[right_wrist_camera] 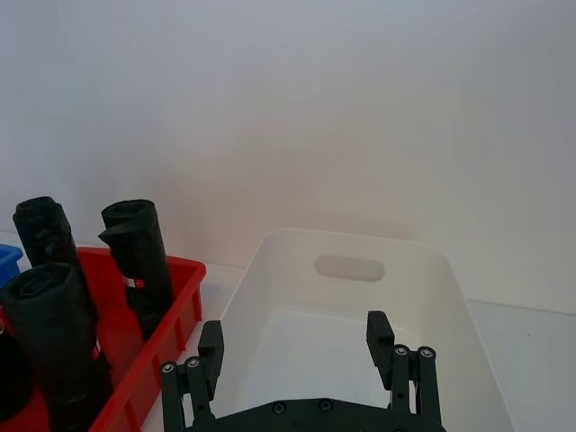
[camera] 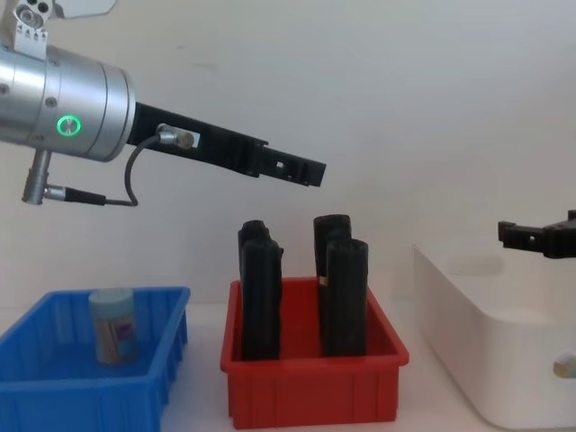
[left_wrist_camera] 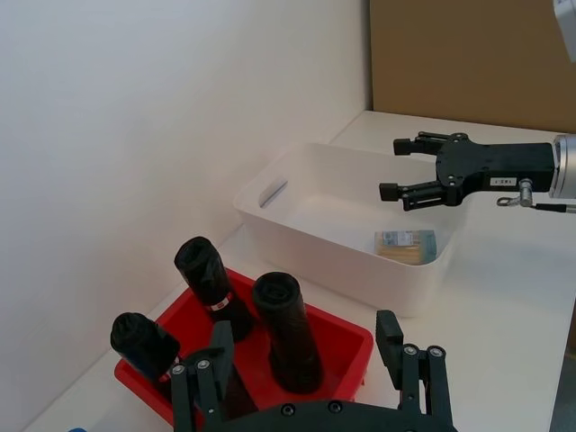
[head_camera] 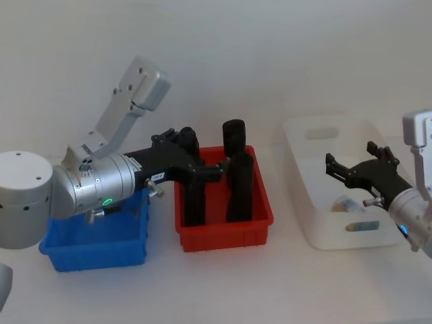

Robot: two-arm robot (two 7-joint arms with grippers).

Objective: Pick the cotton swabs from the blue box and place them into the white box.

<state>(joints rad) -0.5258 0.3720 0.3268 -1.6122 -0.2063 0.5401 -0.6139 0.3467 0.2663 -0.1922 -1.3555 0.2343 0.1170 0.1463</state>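
1. The left claw [camera: 304, 171] hangs high above the red bin [camera: 315, 396]. Its fingers are spread wide with nothing between them, and its own wrist view shows the same gap [left_wrist_camera: 297, 353].
2. Straight below it, tall black rolls [head_camera: 239, 185] stand upright inside the red bin.
3. Over to the right of the red bin, the right claw [head_camera: 347, 169] hovers above the white box [head_camera: 324, 135]. Its fingers are also spread wide and empty, which shows clearly from the left wrist [left_wrist_camera: 394, 167].
4. The white box [left_wrist_camera: 297, 225] sits on the tabletop [head_camera: 223, 290], right of the red bin with a strip of bare surface between them.
5. One tub of cotton swabs [left_wrist_camera: 405, 245] lies on its side on that box's floor, at the end nearer the robot, below the right claw.
6. On the red bin's left, just beside it, sits the blue box [camera: 81, 396].
7. A second tub of cotton swabs [camera: 114, 326] stands upright inside the blue box with its pale lid on top.
8. From the head camera, the left arm's silver body [head_camera: 94, 185] covers much of the blue box [head_camera: 94, 248].
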